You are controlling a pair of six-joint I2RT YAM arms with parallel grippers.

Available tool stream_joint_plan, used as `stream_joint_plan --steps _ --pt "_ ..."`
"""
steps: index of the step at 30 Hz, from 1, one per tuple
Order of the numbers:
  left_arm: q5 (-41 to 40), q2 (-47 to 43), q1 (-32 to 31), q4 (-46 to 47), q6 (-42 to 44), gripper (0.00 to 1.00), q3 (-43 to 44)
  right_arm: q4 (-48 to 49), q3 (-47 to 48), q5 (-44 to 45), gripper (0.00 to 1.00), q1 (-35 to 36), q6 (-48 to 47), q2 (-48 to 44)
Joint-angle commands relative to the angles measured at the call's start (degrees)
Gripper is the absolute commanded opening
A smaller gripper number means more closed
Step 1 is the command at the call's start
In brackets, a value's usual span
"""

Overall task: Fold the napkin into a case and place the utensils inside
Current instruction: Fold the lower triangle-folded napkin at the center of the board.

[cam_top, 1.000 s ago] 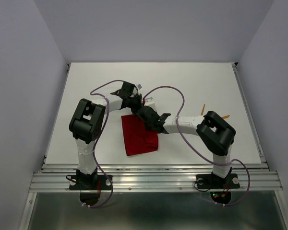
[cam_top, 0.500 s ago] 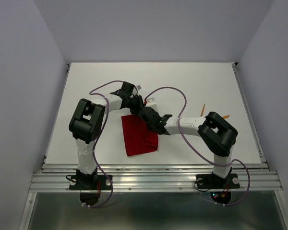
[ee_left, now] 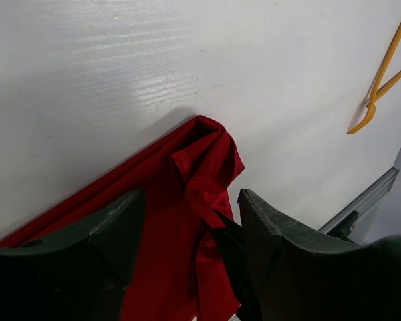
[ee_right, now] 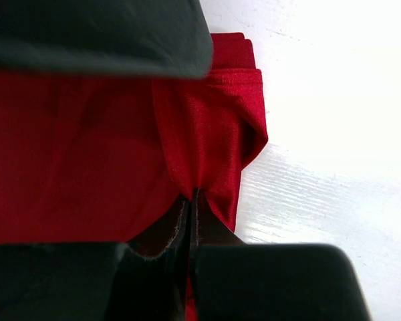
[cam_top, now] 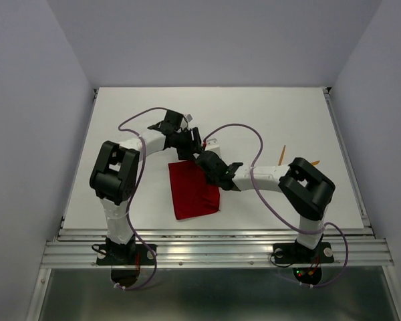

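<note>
**A:** Top external view, nearest first: just beyond the arm bases, the napkin (cam_top: 192, 194), lying on the worktop (cam_top: 267, 114) as a folded red slab, not yet a narrow case. Gripped anywhere?

**B:** Gripped at the far edge, near a bunched corner. Clamped shut there on a raised fold of the red cloth: the right gripper (ee_right: 192, 200), clearest in the right wrist view. Just beyond it, poised over the same corner with jaws spread wide and holding nothing: the left gripper (ee_left: 190, 194).

**A:** And farther off?

**B:** Off to the right, well apart from the cloth, on bare worktop: the utensils (cam_top: 283, 152), both orange, neither one touched.

**A:** Likely trouble from here?

**B:** Judging by that bunched corner, dragging the whole stack instead of turning over one layer, given so thin a pinch. Could also slip free mid-fold, leaving a crumpled edge too lumpy for a pocket. Crowding as well: two grippers over one corner, so risking a knock between fingers on any sideways pull. Worth keeping the open one clear, or pressing the cloth flat with it before pulling.
</note>
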Motion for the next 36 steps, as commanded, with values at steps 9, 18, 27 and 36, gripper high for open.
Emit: stream_joint_plan --steps 9,18,27,36 --pt "-2.7 -9.0 4.8 1.2 0.4 0.54 -6.6 3.5 -1.3 -0.7 0.01 0.4 1.2 -2.6" --pt "-1.7 -8.6 5.0 3.5 -0.4 0.0 -11.1 4.0 -1.9 -0.6 0.01 0.4 0.7 -3.4" --pt "-4.0 -4.3 5.0 2.4 -1.4 0.0 -9.8 4.8 -2.3 -3.1 0.01 0.4 -0.8 -5.1" --pt "-6.8 0.8 5.1 2.7 -3.4 0.0 -5.9 4.0 -1.2 -4.4 0.01 0.4 -2.3 -5.4"
